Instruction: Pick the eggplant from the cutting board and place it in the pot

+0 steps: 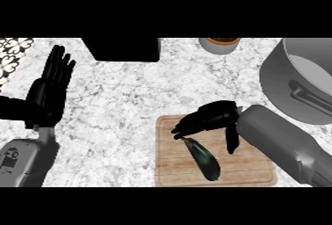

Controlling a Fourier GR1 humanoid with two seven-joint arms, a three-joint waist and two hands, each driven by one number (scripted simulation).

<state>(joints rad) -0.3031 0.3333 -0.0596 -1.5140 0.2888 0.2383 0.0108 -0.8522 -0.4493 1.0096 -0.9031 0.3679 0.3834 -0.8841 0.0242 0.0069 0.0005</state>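
A dark purple eggplant (202, 158) lies on the wooden cutting board (246, 169) at the lower middle, its stem end pointing up-left. My right hand (211, 118) hovers over the board's upper edge, fingers relaxed and reaching left just above the stem, thumb hanging down beside the eggplant; it holds nothing. The grey pot (301, 83) stands at the right edge, its handle facing the board. My left hand (52, 85) rests open at the left, fingers up.
A black box (123, 49) sits at the back middle of the marble counter. A small grey cup with an orange rim (219, 44) stands at the back, between the box and the pot. A patterned surface (13, 55) shows at the far left.
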